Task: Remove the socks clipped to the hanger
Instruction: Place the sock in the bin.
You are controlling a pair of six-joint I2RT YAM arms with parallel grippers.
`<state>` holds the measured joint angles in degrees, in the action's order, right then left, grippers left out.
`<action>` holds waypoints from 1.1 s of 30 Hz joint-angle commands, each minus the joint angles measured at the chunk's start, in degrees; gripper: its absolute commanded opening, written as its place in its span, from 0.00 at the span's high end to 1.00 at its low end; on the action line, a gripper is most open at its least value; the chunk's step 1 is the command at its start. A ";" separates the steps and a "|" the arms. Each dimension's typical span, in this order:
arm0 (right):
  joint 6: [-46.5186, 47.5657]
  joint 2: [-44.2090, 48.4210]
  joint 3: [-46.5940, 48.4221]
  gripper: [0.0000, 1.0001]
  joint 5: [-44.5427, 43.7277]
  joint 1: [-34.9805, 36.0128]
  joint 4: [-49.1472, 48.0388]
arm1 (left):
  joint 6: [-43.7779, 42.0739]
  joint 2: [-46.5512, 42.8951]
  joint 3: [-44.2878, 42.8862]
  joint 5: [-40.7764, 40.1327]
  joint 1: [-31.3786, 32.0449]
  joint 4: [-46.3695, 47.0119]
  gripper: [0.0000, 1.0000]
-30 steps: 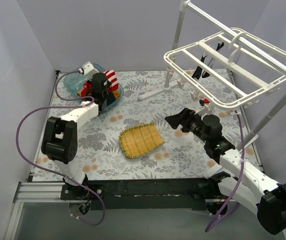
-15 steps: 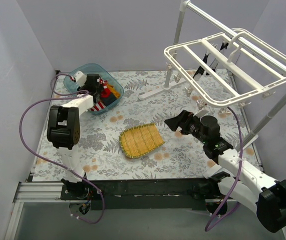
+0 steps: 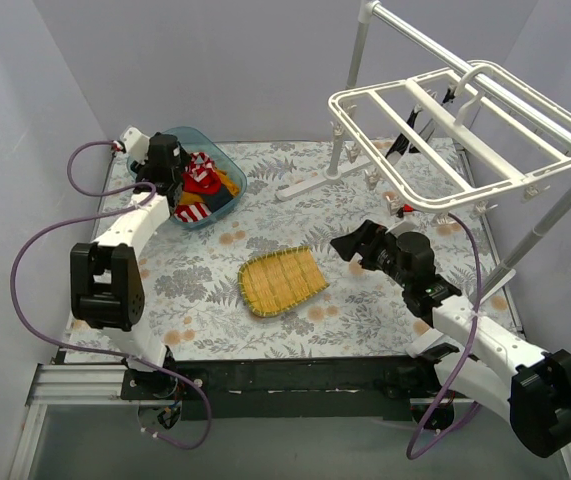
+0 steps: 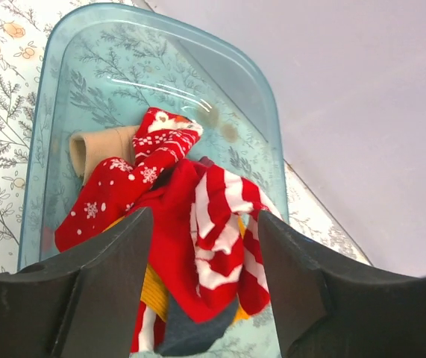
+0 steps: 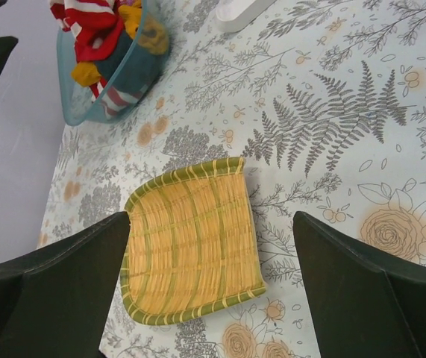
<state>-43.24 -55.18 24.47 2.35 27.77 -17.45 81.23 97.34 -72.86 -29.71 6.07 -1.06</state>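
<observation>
The white grid hanger [image 3: 337,101] hangs from the pole stand at the back right. Black socks [image 3: 403,135] are still clipped under it, with another dark one [image 3: 450,95] further back. A pile of socks [image 3: 200,185], red, red-and-white striped, mustard and tan, lies in the blue tub [image 3: 227,163]. My left gripper [image 3: 177,185] hovers over that tub. In the left wrist view it [image 4: 203,216] is open, with the striped sock [image 4: 224,224] lying loose below. My right gripper [image 3: 350,245] is wide open and empty, low over the table in front of the hanger.
A yellow woven mat [image 3: 280,280] lies mid-table; in the right wrist view the mat [image 5: 190,246] shows below my right gripper [image 5: 209,220]. The stand's white pole [image 3: 357,55] and foot [image 3: 310,185] are at the back. Grey walls close the left and rear.
My left gripper has opened and let the striped sock fall into the tub, and its arm has swung back to the left. The right arm has hardly moved.
</observation>
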 commanded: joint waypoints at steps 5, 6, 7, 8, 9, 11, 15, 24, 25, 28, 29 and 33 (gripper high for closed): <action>-3.16 0.51 -4.69 0.02 -11.56 0.09 -10.75 | -0.20 -10.41 4.83 5.53 -0.09 0.53 0.48; -3.25 0.42 -5.39 0.01 -15.15 0.18 -11.80 | -0.02 -11.81 5.27 6.50 0.17 0.71 0.48; -3.16 0.25 -5.48 0.02 -17.01 0.18 -13.29 | 0.24 -12.95 5.71 8.60 0.44 0.71 0.48; -3.08 -0.54 -5.31 0.02 -18.94 0.09 -13.66 | 0.07 -15.23 6.23 9.40 0.61 0.71 0.48; -2.90 -1.24 -4.96 0.02 -22.79 0.18 -13.92 | 0.07 -16.21 6.33 10.02 1.48 0.71 0.48; -1.59 -3.43 -3.03 0.01 -26.50 0.18 -15.06 | -0.46 -19.27 6.76 11.96 2.63 0.71 0.48; 1.57 -7.21 0.13 0.01 -35.72 0.09 -20.51 | -1.95 -24.29 7.73 15.21 6.75 0.71 0.46; 8.61 -22.42 17.36 0.01 -42.95 -0.96 -21.93 | -2.74 -34.14 11.42 20.83 13.09 -1.48 0.45; 9.05 -23.39 18.32 0.02 -43.39 -1.66 -21.84 | -2.66 -35.80 11.77 21.19 13.27 -1.66 0.44; 10.10 -26.99 22.37 0.01 -45.15 -2.80 -21.48 | -3.18 -38.27 11.60 22.59 13.36 -2.80 0.44; 10.89 -29.00 23.33 0.02 -45.50 -2.90 -21.74 | -3.36 -38.80 11.34 22.86 13.36 -3.33 0.44; 16.43 -34.28 30.88 0.01 -48.13 -3.51 -22.10 | -5.20 -39.59 8.53 24.26 13.36 -5.88 0.44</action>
<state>-33.08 -85.43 48.01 -39.75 24.93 -36.60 78.61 59.59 -61.45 -8.03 19.27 -3.33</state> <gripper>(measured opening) 0.984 0.559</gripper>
